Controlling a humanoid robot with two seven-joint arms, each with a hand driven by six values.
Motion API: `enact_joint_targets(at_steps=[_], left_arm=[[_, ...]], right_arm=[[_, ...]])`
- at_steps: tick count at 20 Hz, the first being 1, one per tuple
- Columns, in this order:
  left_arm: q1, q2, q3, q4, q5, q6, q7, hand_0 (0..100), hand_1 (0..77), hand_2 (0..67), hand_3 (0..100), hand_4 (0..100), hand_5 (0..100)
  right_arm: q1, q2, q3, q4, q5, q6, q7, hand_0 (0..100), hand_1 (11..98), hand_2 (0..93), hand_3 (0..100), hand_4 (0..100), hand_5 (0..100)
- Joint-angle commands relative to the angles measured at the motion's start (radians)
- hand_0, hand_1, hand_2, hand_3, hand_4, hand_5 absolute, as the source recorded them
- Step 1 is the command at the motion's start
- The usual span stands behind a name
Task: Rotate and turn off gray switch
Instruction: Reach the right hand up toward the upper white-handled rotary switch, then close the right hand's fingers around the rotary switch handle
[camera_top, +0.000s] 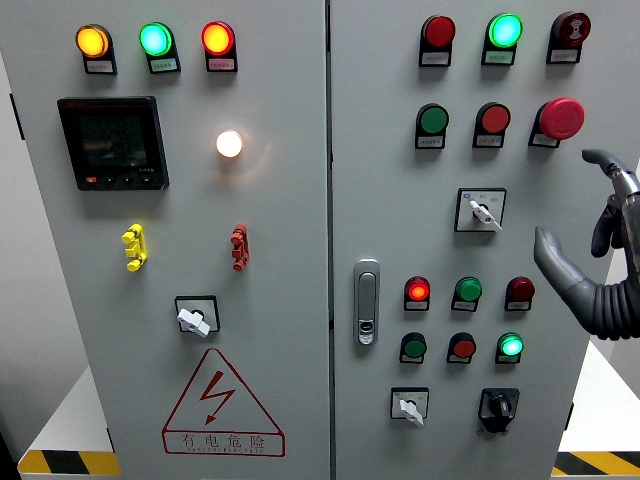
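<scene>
switch untouched, right hand standing off at panel edge

inspection of the head view finds three pale gray rotary switches on the cabinet: one on the left door below the red clip, one on the right door upper (481, 211) in a square bezel near the middle of the door's width, and one lower down (409, 405) next to a black selector (498, 405). which is the target cannot be settled; the upper one lies nearest the right hand (600, 260), so it is the likelier. that hand sits well apart from it at the frame's right, fingers relaxed and spread, grasping nothing. left hand not seen. the knob looks to be small, rigid plastic with a narrow pointer tab, probably detented and smooth; pinch across the tab's flat sides with thumb and finger, then twist. slip-off is the main risk.
</scene>
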Motion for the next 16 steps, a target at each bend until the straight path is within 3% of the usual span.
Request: enact_joint_targets(at_steps=[1, 3, 7, 16], left_arm=[[0.0, 0.0, 0.0, 0.0, -0.001, 0.0, 0.0, 0, 0.0, 12.9, 18, 9, 12], [0.0, 0.0, 0.0, 0.0, 0.001, 0.0, -0.001, 0, 0.0, 12.9, 18, 9, 12], [0.0, 0.0, 0.0, 0.0, -0.001, 0.0, 0.0, 0, 0.0, 12.9, 18, 9, 12], [0.0, 0.0, 0.0, 0.0, 0.001, 0.0, 0.0, 0, 0.0, 12.9, 18, 9, 12]], right_arm=[[0.017, -0.0008, -0.012, -0.026, 0.042, -0.002, -0.047, 38, 36.0, 44.0, 87, 82, 100], [0.023, -0.0008, -0.029, -0.042, 0.053, -0.003, -0.077, 35, 35.9, 46.3, 87, 82, 100], [0.027, -0.0023, -0.031, -0.067, 0.054, -0.003, -0.08, 32, 35.8, 53.1, 87, 82, 100], [0.076, -0.0023, -0.072, -0.157, 0.054, -0.015, -0.103, 25, 34.0, 55.9, 86, 83, 100]])
